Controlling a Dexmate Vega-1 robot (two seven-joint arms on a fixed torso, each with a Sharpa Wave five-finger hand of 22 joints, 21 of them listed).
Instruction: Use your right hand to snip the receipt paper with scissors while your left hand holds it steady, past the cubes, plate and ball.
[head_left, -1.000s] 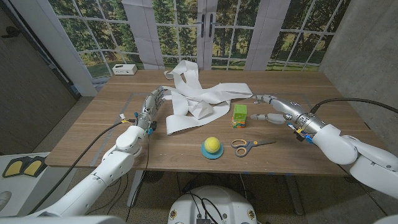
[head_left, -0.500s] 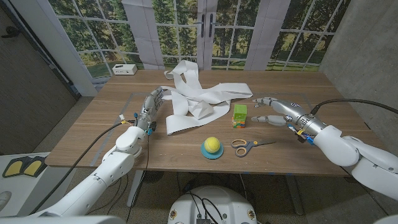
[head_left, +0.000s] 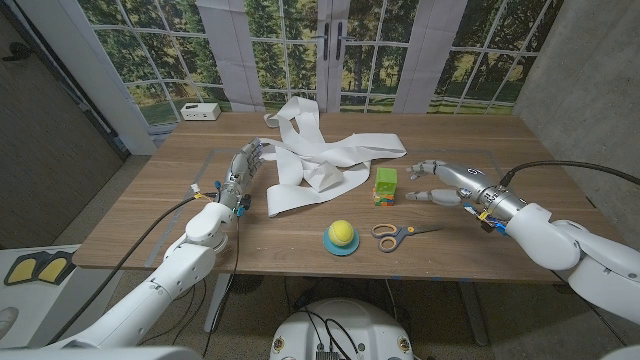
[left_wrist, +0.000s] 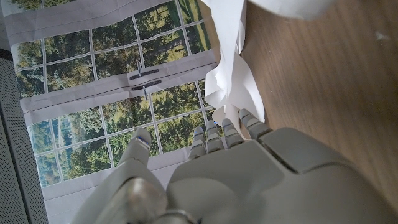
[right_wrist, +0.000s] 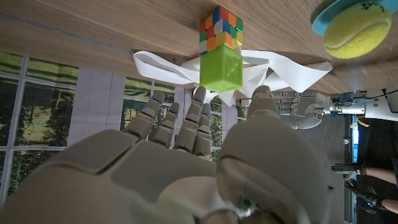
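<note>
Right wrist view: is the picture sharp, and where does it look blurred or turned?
Right wrist view: turned upside down; green cube and tennis ball sharp, right hand close to the lens and soft. Head view: evenly lit, faint shadows, edges bent by the wide lens; scissors clear.

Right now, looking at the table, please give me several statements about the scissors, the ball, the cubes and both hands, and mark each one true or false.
1. The scissors lie on the table with no hand on them. True.
2. The tennis ball sits directly on the bare wood. False: it rests on a small blue plate.
3. The right hand is holding the scissors. False: it is open, beside the cubes, and holds nothing.
4. The green cube and the multicoloured cube are stacked one on the other. True.
5. The left hand is at the edge of the receipt paper. True.
</note>
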